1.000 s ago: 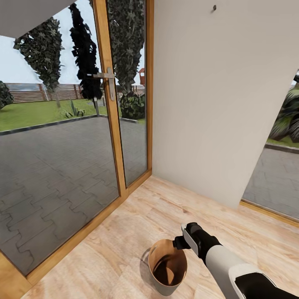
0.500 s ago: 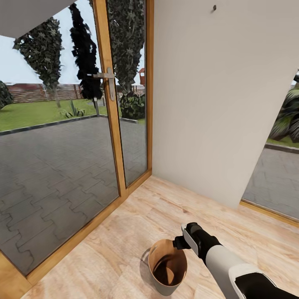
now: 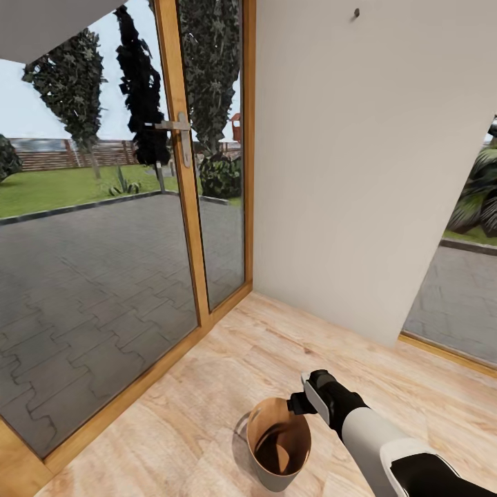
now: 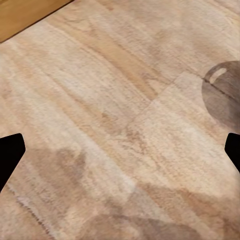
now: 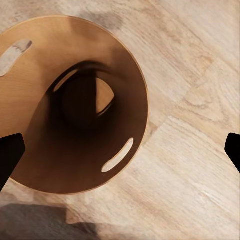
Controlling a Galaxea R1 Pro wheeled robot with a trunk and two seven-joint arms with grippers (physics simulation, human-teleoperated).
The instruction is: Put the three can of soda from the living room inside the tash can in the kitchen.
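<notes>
- Spread wide, the left gripper is showing only its two dark fingertips at the side edges of the left wrist view, with nothing between them but plank floor.
- Glass doors in wooden frames are taking up the left half of the head view, with a paved yard lying beyond them.
- At the bottom centre of the head view, the tash can is standing upright on the planks, its orange-brown inside open to the camera.
- Just right of it, the right gripper is hovering at the rim; in the right wrist view its jaws are standing wide apart and holding nothing, looking down into the bin.
- Inside, no can is showing; the bottom is lying in shadow.
- Judging by its thin wall and slot handles, the bin is probably light and stiff, so it may tip if nudged; the rim or a slot looks the best hold.
</notes>
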